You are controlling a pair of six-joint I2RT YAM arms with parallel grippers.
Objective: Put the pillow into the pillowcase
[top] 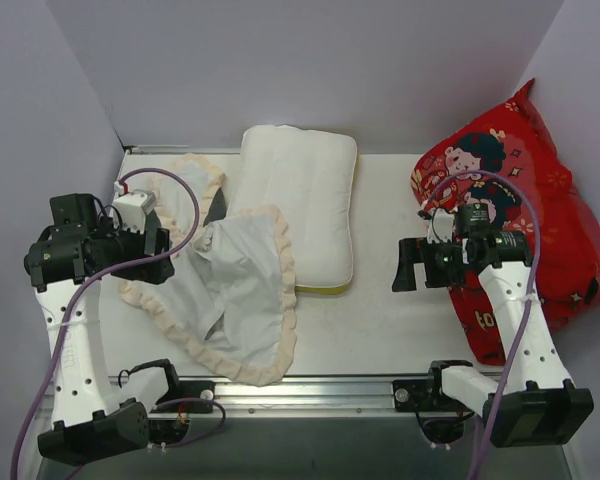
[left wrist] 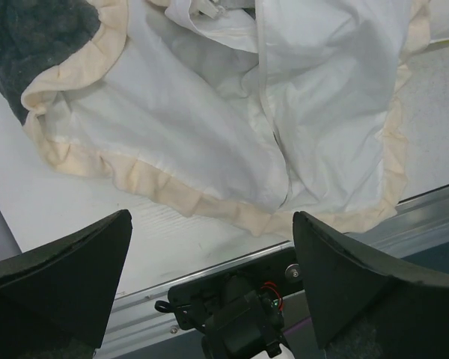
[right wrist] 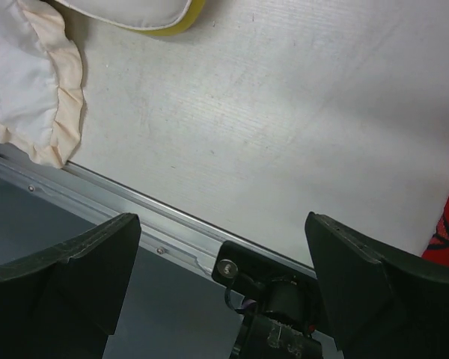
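Observation:
The white pillow (top: 298, 200) lies lengthwise in the middle of the table, its yellow strip at the near end; that end shows in the right wrist view (right wrist: 146, 15). The pillowcase (top: 235, 295) lies crumpled to its left, pale side up with a cream frill, one corner overlapping the pillow. It fills the left wrist view (left wrist: 209, 127), with a dark grey patch at the top left. My left gripper (top: 163, 250) is open and empty above the pillowcase's left edge, and shows in its own wrist view (left wrist: 211, 224). My right gripper (top: 404, 266) is open and empty over bare table right of the pillow, as its wrist view shows (right wrist: 221, 224).
A large red cartoon cushion (top: 525, 200) leans at the right wall, just behind my right arm. White walls close the back and sides. A metal rail (top: 310, 385) with both arm bases runs along the near edge.

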